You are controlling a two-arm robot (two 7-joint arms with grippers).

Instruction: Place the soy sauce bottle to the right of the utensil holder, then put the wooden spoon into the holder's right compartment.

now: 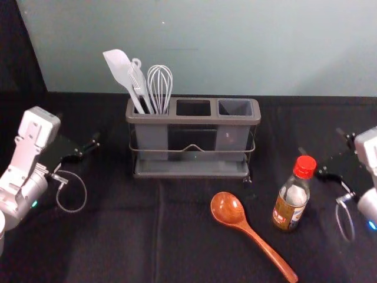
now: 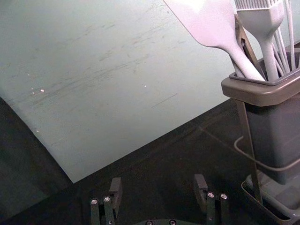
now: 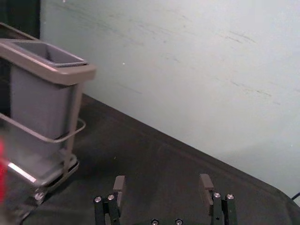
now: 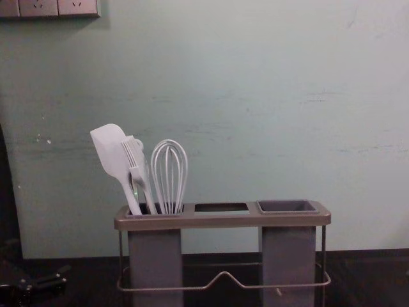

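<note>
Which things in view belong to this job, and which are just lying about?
For the job:
soy sauce bottle
wooden spoon
utensil holder
left gripper, open, left of the holder
right gripper, open, right of it

Just there:
spatula, brush and whisk, standing in the holder
wall sockets

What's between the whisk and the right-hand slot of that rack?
The empty middle slot of the rack lies between the whisk and the right-hand slot, as the head view shows.
</note>
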